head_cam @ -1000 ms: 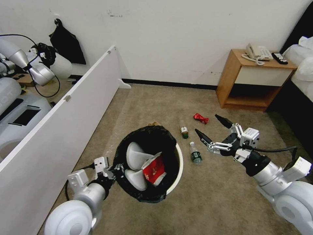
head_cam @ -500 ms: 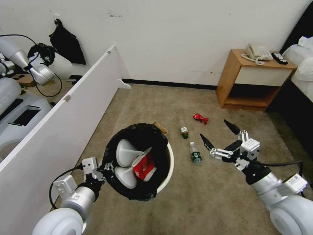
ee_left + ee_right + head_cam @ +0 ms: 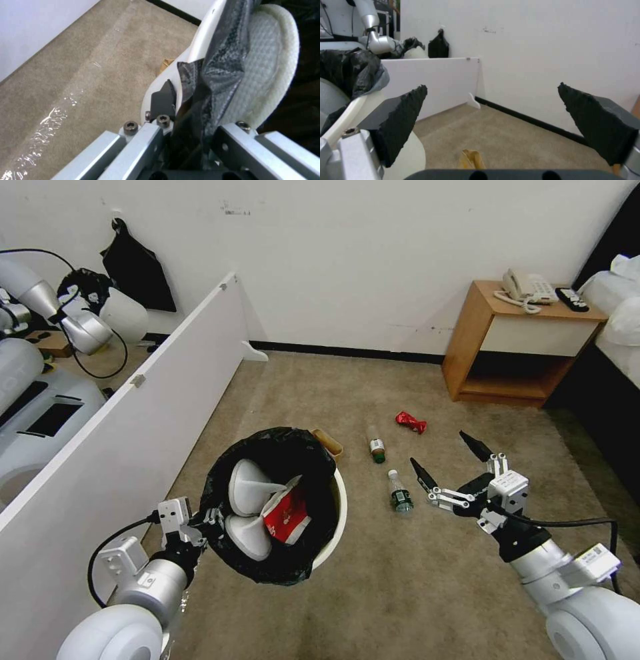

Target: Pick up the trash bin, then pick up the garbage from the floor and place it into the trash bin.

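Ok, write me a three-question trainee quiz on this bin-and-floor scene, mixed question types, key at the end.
1. True or false: the left gripper is shut on the rim of the trash bin.
2. Multiple choice: the right gripper is A) shut on a bottle, B) open and holding nothing, C) inside the bin.
3. Fill in: besides the two white slippers, the bin holds a red-white ____.

Key: 1 true; 2 B; 3 snack packet. Two bottles, a crushed red wrapper and a tan paper bag lie on the carpet.
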